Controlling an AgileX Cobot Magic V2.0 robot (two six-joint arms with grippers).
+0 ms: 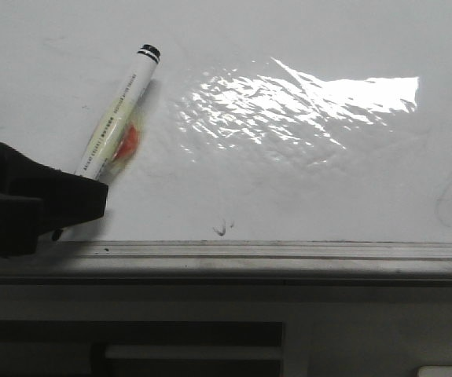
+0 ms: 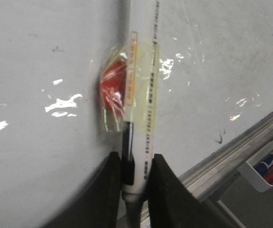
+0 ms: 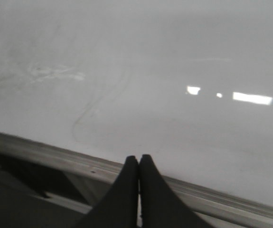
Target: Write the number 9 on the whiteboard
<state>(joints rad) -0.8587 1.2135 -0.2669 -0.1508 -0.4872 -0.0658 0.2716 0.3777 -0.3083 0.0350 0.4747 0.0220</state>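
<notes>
The left gripper (image 2: 135,180) has its jaws clamped on the lower barrel of a marker (image 1: 117,108), a light, stiff, smooth tube (tape and a red lump midway may aid purchase), best held low. The right gripper (image 3: 138,190) rests with jaws closed on nothing. Beyond, the glossy whiteboard (image 1: 304,173) shows only a tiny scribble (image 1: 223,228); no number 9 is visible yet.

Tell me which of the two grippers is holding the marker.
The left gripper: its black fingers clamp the white marker, the one with a red piece taped to its barrel, over the whiteboard. The right gripper is shut on nothing.
</notes>
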